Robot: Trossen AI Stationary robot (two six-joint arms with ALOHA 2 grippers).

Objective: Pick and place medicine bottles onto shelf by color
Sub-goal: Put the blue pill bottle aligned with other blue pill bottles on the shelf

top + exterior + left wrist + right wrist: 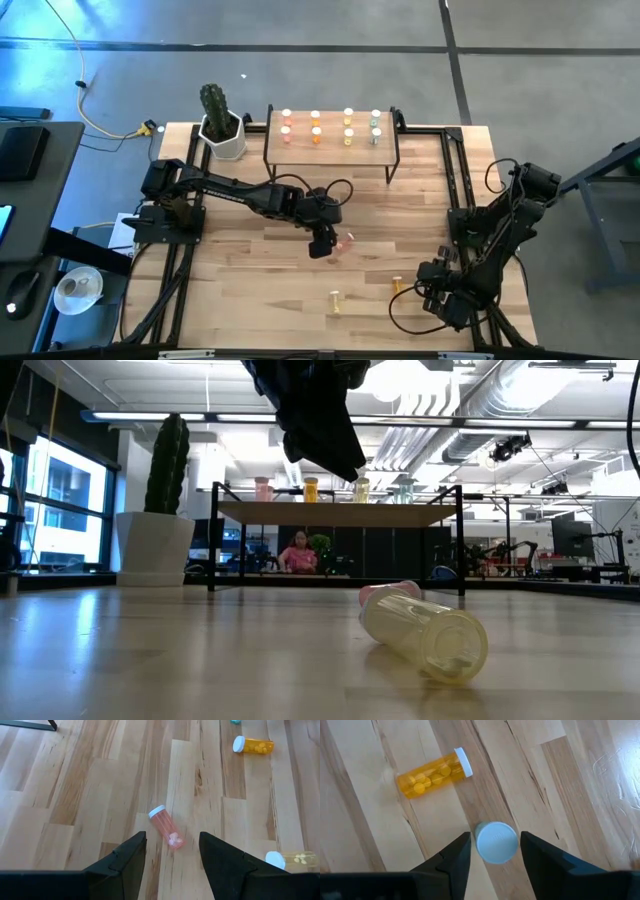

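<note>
Right wrist view: hand (492, 847) straddles a white-capped bottle (495, 841)

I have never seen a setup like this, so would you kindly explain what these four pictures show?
Two robot arms work at a wooden table. One picture looks down from above, one level across the tabletop, and one comes from each wrist. Eight small bottles stand on the shelf beside a cactus. The left gripper hovers open over a pink bottle lying on its side. The right gripper has its fingers either side of a white-capped bottle, not clearly gripping. An orange bottle and a yellow bottle also lie loose.
</note>
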